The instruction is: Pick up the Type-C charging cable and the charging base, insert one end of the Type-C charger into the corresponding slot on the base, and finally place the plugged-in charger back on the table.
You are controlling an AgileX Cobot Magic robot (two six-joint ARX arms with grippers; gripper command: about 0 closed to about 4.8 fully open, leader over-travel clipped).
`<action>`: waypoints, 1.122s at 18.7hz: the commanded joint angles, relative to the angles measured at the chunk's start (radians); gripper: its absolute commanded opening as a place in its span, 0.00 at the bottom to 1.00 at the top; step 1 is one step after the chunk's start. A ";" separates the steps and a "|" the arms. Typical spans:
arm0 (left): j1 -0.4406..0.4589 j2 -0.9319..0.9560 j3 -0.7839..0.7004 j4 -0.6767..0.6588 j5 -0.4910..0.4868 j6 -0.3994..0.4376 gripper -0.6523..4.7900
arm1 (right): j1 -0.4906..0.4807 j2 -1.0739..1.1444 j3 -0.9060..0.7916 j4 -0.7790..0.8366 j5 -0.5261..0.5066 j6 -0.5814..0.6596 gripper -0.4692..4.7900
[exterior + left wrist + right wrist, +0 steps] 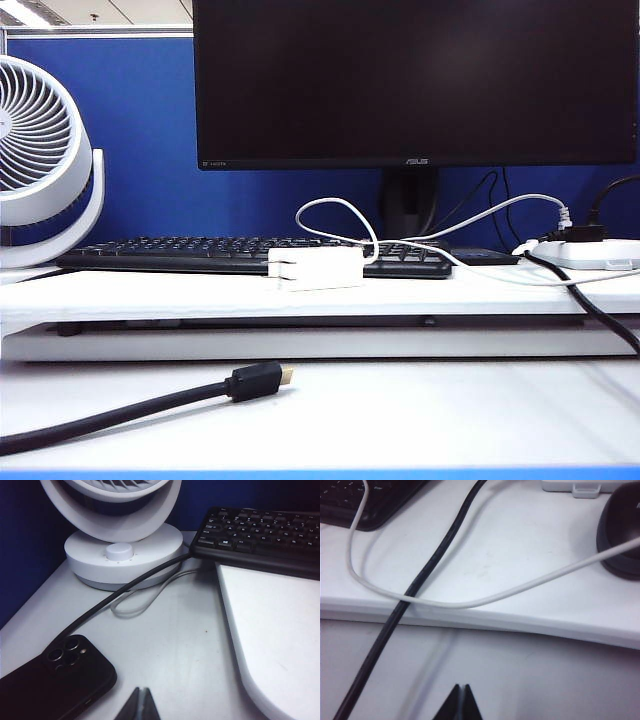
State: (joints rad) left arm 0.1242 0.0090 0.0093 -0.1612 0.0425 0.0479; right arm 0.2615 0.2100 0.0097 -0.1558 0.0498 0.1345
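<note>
The charging base (315, 268) is a small white block on the raised shelf board (150, 295), in front of the keyboard. The thin white Type-C charging cable (335, 206) loops above it, meets its right side, and trails right along the shelf. In the right wrist view that cable (470, 604) crosses a thick black cable at the shelf edge. My right gripper (461, 685) is shut and empty, above the lower table short of that crossing. My left gripper (142, 689) is shut and empty over the table near a black phone. Neither gripper shows in the exterior view.
A black keyboard (250, 255) and a monitor (415, 80) stand behind the base. A white fan (122, 555) and a black phone (55, 680) are at the left. The black gold-tipped cable (258, 381) lies on the front table. A white power strip (590, 253) and a black mouse (620, 535) sit right.
</note>
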 commanded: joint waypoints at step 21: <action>-0.117 -0.008 -0.001 -0.014 -0.102 -0.048 0.11 | -0.248 -0.208 -0.008 -0.012 -0.026 -0.105 0.08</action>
State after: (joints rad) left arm 0.0067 0.0025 0.0093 -0.1646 -0.0566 0.0025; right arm 0.0124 0.0029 0.0093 -0.1738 0.0257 0.0261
